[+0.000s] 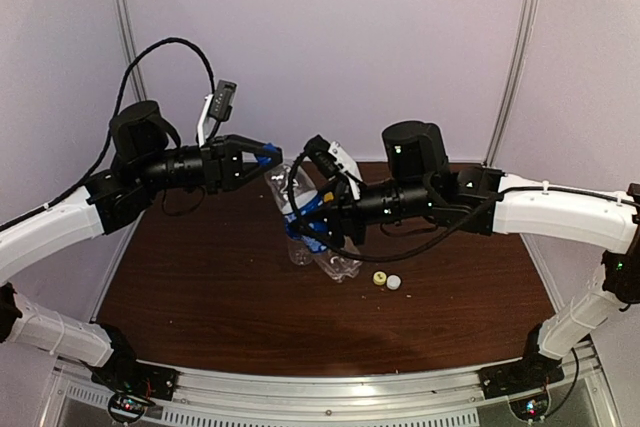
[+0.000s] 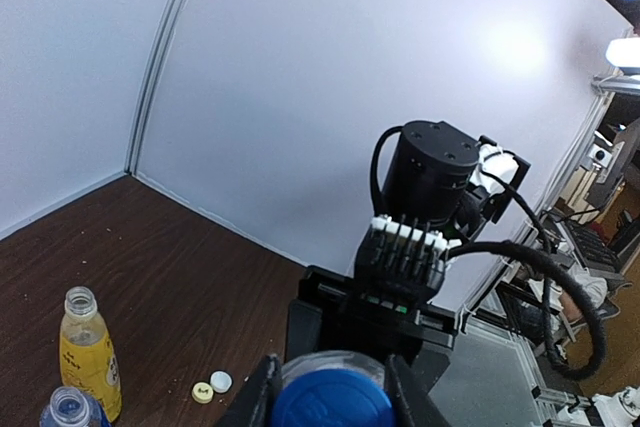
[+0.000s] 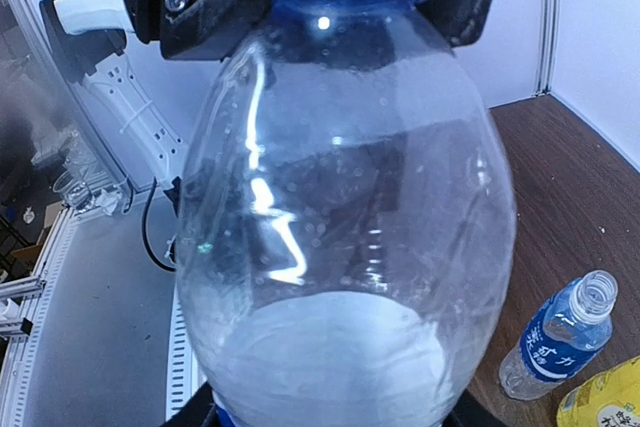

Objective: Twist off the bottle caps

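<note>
blue cap [image 2: 332,402] on the taller clear bottle [image 3: 350,247], raised over mid-table at 11 o'clock from the loose yellow cap [image 1: 380,277] and white cap [image 1: 394,283]. pinched closely on both sides by left gripper [image 1: 262,159]. lower body clamped between the narrowed fingers of right gripper [image 1: 318,219], likely to brace against the twist.

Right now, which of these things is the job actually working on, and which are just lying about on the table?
In hand: blue cap, gripped by the left jaws; tall clear bottle, held by the right jaws.
Lying about: yellow bottle and small clear bottle, both open; yellow cap; white cap.
</note>
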Tool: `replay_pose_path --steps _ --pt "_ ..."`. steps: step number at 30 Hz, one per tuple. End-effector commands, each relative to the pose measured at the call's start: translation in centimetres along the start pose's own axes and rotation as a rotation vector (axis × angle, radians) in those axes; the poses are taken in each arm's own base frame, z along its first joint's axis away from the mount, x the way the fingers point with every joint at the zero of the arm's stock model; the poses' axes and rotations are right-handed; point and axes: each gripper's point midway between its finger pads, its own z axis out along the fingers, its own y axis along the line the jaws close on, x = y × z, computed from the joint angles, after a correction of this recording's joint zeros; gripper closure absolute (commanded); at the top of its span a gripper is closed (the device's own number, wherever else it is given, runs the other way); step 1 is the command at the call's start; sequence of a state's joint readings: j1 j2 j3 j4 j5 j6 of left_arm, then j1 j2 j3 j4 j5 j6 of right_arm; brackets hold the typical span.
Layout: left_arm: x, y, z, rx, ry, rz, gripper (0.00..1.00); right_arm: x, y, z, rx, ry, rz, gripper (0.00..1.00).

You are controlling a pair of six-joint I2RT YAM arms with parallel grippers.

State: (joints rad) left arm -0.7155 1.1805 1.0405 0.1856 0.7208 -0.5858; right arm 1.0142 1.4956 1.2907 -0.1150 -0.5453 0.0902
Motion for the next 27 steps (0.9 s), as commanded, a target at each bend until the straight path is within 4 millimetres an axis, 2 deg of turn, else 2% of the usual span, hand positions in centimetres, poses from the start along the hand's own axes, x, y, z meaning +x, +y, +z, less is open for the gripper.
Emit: replay_pose_path --steps 1,3,5,8,12,15,18,20,27 --pt "-1.1 -1.4 -0.5 0.036 -0.040 0.042 0.93 -0.5 0.1 0.3 -0.010 -0.018 -0.007 0.52" --pt "-1.2 -1.5 -0.5 0.042 -0.041 0.046 0.91 -0.5 0.2 0.3 -0.013 -0.019 -0.008 0.57" --pt "-1.3 -1.7 -0.6 0.048 -0.046 0.057 0.82 -0.5 0.3 0.2 -0.017 -0.019 -0.011 0.62" --pt "-1.5 -2.0 -0.8 0.052 -0.059 0.086 0.63 -0.3 0.6 0.3 -0.040 -0.021 -0.017 0.70" --pt "-1.6 -2.4 -1.2 0.057 -0.065 0.136 0.30 0.1 1.6 0.3 -0.101 -0.028 -0.016 0.73" --pt "-1.4 -2.9 -1.4 0.075 -0.060 0.175 0.16 0.6 2.2 0.3 -0.144 -0.028 -0.014 0.74" --pt "-1.1 -3.3 -1.6 0.092 -0.058 0.205 0.14 0.7 3.2 0.0 -0.201 -0.038 -0.015 0.74" --pt "-0.9 -3.6 -1.7 0.106 -0.058 0.218 0.16 0.7 3.6 -0.2 -0.226 -0.050 -0.018 0.74" --pt "-0.2 -3.4 -1.2 0.136 -0.033 0.201 0.37 0.7 4.2 -0.4 -0.258 -0.059 -0.015 0.74"
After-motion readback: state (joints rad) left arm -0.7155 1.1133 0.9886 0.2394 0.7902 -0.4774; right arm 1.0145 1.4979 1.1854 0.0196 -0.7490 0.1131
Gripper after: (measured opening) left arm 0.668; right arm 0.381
